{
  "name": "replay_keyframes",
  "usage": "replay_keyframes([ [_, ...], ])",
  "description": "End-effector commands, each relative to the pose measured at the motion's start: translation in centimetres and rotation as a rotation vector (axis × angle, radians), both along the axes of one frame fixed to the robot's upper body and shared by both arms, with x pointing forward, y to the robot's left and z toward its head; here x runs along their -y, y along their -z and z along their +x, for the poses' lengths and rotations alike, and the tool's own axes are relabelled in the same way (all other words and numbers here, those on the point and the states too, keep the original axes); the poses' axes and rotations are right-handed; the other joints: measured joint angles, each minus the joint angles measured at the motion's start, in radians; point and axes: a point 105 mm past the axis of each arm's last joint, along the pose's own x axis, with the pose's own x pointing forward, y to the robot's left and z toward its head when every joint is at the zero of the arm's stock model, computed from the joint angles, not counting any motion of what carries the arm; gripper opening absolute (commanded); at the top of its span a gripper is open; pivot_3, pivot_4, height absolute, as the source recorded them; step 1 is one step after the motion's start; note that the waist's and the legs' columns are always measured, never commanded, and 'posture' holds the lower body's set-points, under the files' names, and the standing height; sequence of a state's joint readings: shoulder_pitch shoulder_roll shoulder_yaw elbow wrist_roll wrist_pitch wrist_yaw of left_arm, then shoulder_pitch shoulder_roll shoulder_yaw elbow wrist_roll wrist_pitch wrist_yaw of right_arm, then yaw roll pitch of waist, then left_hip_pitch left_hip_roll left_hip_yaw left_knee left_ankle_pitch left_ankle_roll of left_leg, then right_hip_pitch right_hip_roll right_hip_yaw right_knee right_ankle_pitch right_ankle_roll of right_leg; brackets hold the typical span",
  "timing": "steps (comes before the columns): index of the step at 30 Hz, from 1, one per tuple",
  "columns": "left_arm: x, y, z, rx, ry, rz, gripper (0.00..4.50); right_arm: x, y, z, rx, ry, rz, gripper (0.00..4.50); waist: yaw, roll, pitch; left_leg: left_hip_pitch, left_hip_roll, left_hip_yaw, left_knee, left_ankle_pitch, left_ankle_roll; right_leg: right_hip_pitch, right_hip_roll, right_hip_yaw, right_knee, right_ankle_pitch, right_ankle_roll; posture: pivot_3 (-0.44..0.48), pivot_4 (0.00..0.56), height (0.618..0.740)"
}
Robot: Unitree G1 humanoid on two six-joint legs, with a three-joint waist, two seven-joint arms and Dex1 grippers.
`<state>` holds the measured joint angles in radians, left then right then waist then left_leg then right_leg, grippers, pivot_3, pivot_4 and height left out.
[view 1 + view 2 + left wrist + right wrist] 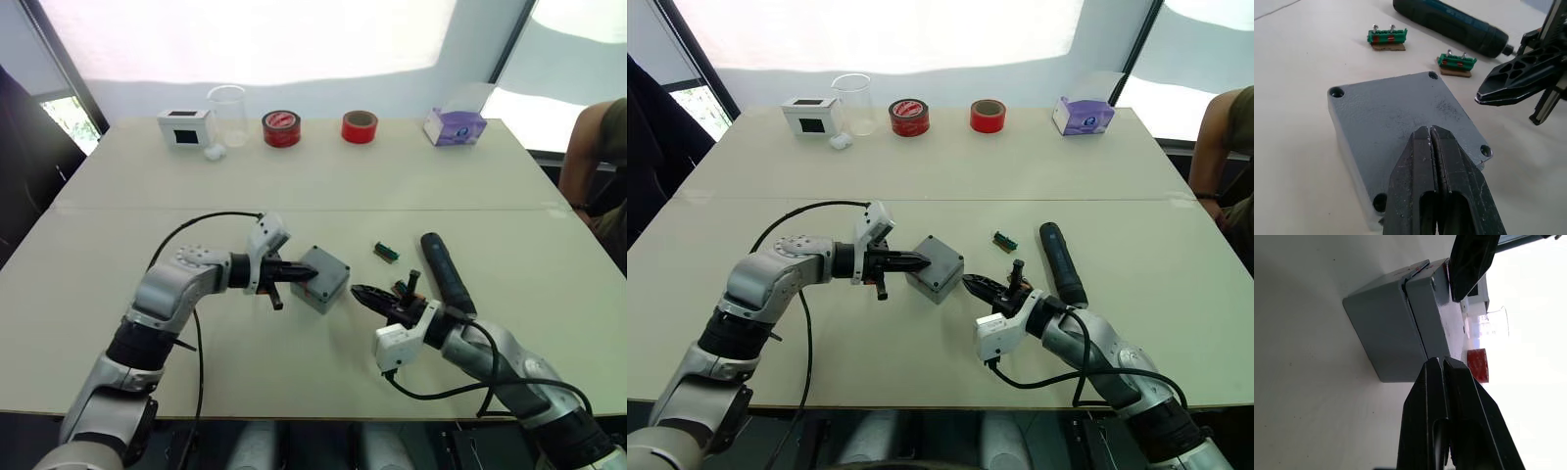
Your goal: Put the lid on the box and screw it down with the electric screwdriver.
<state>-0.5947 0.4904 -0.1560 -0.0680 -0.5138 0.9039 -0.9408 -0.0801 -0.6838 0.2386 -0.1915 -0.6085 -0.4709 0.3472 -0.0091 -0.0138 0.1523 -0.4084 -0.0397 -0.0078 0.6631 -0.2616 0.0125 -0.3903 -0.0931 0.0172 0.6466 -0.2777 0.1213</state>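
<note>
The grey box (1381, 338) stands mid-table with the flat grey lid (1396, 112) sitting on top of it; a seam between the two runs along the side. My left gripper (309, 273) is shut, and its tips are over the middle of the lid's face. From the right, my right gripper (358, 292) is also shut and empty, its tip almost touching the side of the box at the seam. The black electric screwdriver (446, 269) lies on the table to the right of the box, behind my right wrist.
Two small green terminal blocks (1387, 36) (1455, 61) lie between box and screwdriver. Along the far edge stand a white box with a black screen (184, 126), a clear beaker (228, 116), two red tape rolls (281, 128) (360, 126) and a purple tissue box (454, 126). A person (602, 166) sits at the right.
</note>
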Motion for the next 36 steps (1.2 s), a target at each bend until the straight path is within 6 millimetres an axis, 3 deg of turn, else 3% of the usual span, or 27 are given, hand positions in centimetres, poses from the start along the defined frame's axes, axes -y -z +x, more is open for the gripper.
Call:
replay_keyframes([
  [1,-0.6,-3.3,0.5,0.016,-0.008,-0.108,0.0,0.0,-0.8,0.0,-0.095,0.029,0.122,0.02,-0.001,0.0,0.0,0.0,0.0,0.0,0.0,0.0,0.0,0.0,0.0,0.0,0.0,0.0,0.0,0.0,0.15,0.74],
  [5,-2.2,-5.3,2.7,0.02,-0.116,-0.178,0.0,-0.1,-2.9,0.6,-0.432,0.094,0.492,0.02,-0.002,0.0,0.001,0.0,0.0,-0.001,0.0,0.0,0.0,0.0,0.0,0.0,0.0,0.0,0.0,0.0,0.15,0.74],
  [8,-3.4,-4.1,4.3,0.045,-0.202,-0.092,0.0,-0.8,-3.7,0.4,-0.586,0.085,0.605,0.02,-0.002,0.0,0.001,0.0,0.001,-0.001,0.0,0.0,0.0,0.0,0.0,-0.001,0.0,0.0,0.0,0.0,0.15,0.74],
  [13,-4.3,-1.3,5.5,0.073,-0.246,0.061,0.0,-2.0,-3.2,-0.6,-0.73,0.075,0.596,0.02,0.005,0.0,0.001,-0.001,0.0,-0.001,-0.001,0.0,0.0,-0.001,0.0,-0.001,-0.001,0.0,0.0,0.0,0.15,0.74],
  [19,-3.1,1.1,3.8,0.08,-0.136,0.152,0.0,-2.5,-2.0,-1.8,-0.828,0.092,0.535,0.02,0.006,0.0,0.001,-0.002,0.0,-0.001,-0.002,0.0,0.0,-0.002,-0.002,-0.001,-0.001,0.0,0.0,0.0,0.15,0.74],
  [36,-1.9,0.5,3.2,0.076,-0.11,0.11,0.0,-2.7,-1.3,-0.5,-0.805,0.129,0.527,0.02,0.02,0.0,0.002,-0.002,-0.001,-0.001,-0.002,0.0,0.0,-0.003,-0.004,-0.002,-0.001,0.0,0.0,0.0,0.15,0.74],
])
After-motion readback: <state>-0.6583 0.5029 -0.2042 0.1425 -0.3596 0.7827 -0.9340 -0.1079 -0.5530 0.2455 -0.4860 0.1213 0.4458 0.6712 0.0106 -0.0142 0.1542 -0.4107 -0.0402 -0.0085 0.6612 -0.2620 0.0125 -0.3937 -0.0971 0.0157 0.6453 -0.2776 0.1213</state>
